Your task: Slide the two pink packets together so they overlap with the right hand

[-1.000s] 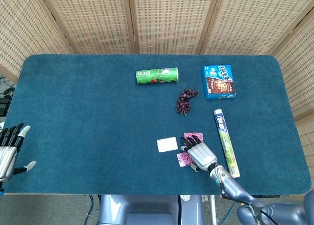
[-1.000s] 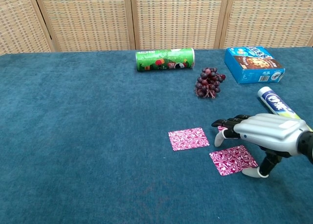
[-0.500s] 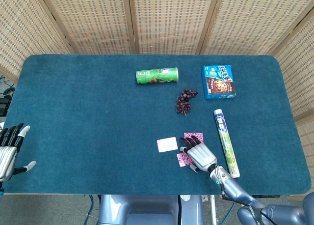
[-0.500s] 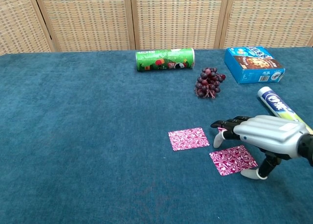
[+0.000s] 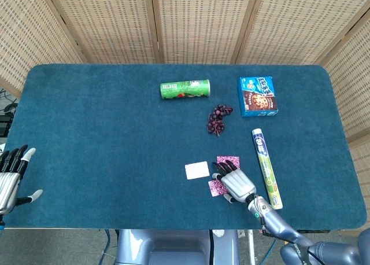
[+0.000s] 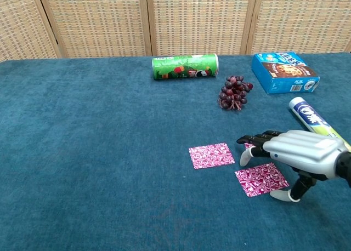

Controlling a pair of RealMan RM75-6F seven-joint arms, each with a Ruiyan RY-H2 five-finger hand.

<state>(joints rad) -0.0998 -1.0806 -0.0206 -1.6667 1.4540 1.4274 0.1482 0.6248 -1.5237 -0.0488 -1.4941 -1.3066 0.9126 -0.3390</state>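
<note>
Head view: high, looking steeply down, whole table [image 5: 104, 137] in frame to wicker screen [image 5: 196, 22] behind. Chest view: low, nearer, facing forward across table [image 6: 82, 152]. Shared: table's middle and right part, screen [image 6: 197, 21].

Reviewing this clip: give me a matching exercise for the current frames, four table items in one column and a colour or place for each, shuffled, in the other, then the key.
Items:
1. snack can
2. cookie box
3. grapes
4. right hand

Descriptions:
A. dark purple bunch at mid-table
B. over the pink packets
C. green, lying on its side
D. blue, near the far right corner

Pairs: 1-C, 2-D, 3-A, 4-B
</note>
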